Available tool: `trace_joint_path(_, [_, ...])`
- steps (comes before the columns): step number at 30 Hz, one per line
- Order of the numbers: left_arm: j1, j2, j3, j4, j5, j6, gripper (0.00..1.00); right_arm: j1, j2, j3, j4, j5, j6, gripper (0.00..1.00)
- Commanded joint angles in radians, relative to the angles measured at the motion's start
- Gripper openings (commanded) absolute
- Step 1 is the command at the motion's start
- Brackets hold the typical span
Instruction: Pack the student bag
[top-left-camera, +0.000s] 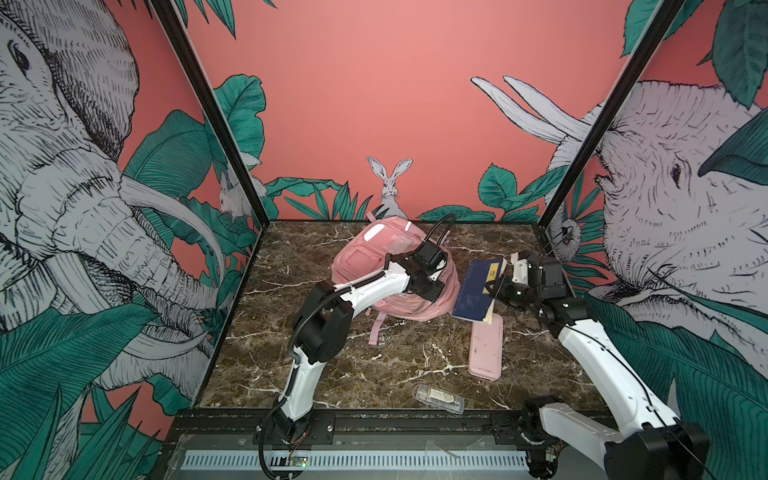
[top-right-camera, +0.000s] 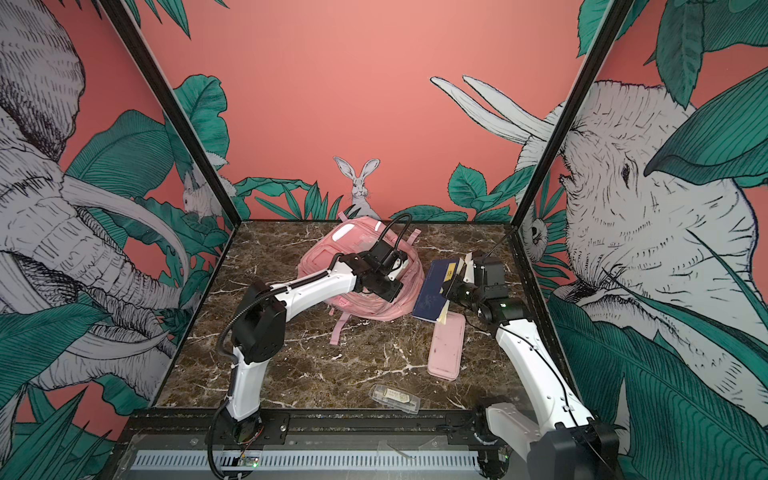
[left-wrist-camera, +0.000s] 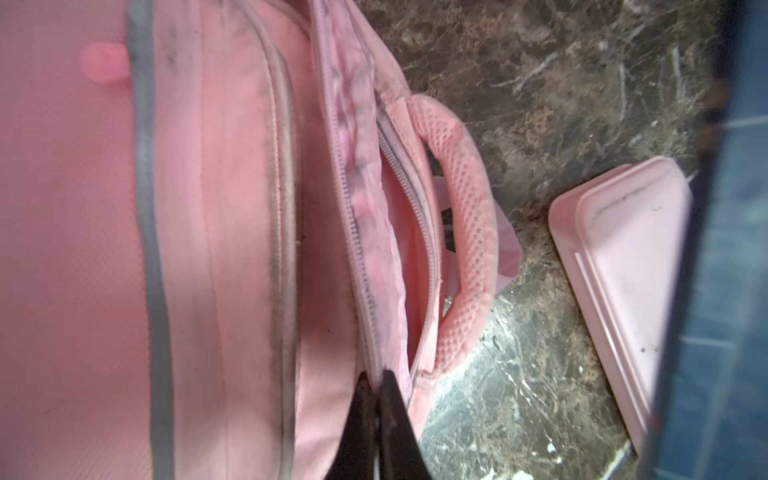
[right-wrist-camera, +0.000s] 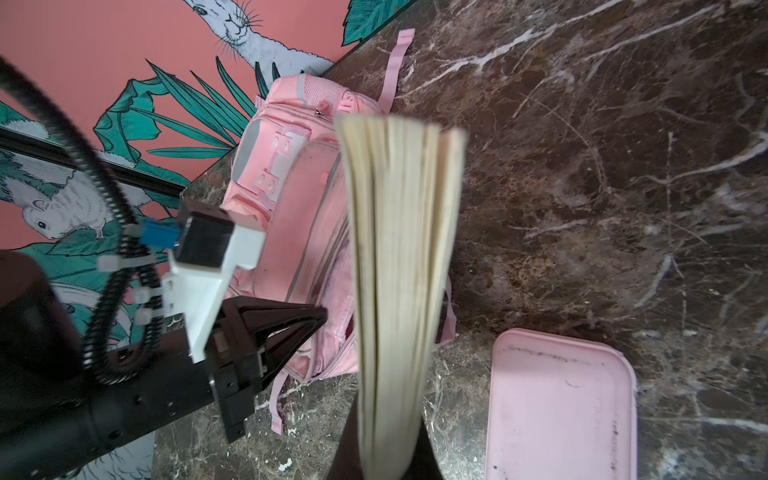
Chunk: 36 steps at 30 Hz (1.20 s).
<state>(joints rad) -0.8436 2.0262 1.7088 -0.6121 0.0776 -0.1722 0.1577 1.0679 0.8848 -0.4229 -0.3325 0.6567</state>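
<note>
- The student bag (top-left-camera: 365, 257) lies on the marble table (top-left-camera: 332, 365), towards the back wall and a little left of the middle. Its pockets face up and 1 strap trails towards the front.
- The left tool (left-wrist-camera: 377, 380) is clenched, its 2 dark fingers (left-wrist-camera: 395, 411) pressed together on the zip edge of the bag's open main compartment, beside the mesh carry handle (left-wrist-camera: 469, 232).
- In both top views the left arm reaches over the bag, with its tool at the bag's right side.
- The right tool (top-left-camera: 494, 287) is closed on a blue-covered book (top-left-camera: 473, 291), gripping it by 1 edge. The book stands tilted, just beside the bag's right side.
- From the right wrist, the cream page block (right-wrist-camera: 399, 270) fans slightly open.
- A flat pink pencil case (top-left-camera: 486, 349) lies on the table, its far end under the book's lower corner; whether they touch I cannot tell.
- A small clear plastic box (top-left-camera: 438, 399) sits near the front edge.
</note>
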Motion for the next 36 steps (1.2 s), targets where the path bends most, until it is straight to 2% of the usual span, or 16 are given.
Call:
trace_joint_path(1, [-0.004,-0.173,-0.031,-0.022,-0.025,-0.005,0.00,-0.003,0.015,-0.015,0.109,-0.037,0.036,0.00])
trace_joint_path(5, [-0.003,-0.256,-0.055,-0.014,-0.017,-0.014,0.00,-0.003,0.038,-0.041,0.182,-0.063,0.077,0.00])
trace_joint_path(10, [-0.003,-0.294,-0.050,-0.018,0.014,-0.024,0.00,0.005,0.087,-0.093,0.338,-0.130,0.179,0.00])
trace_joint_path(18, [-0.005,-0.308,-0.028,-0.026,0.021,-0.033,0.00,0.057,0.193,-0.117,0.547,-0.174,0.317,0.00])
trace_joint_path(36, [-0.006,-0.291,0.109,-0.067,0.042,-0.023,0.00,0.191,0.522,-0.028,0.970,-0.219,0.558,0.00])
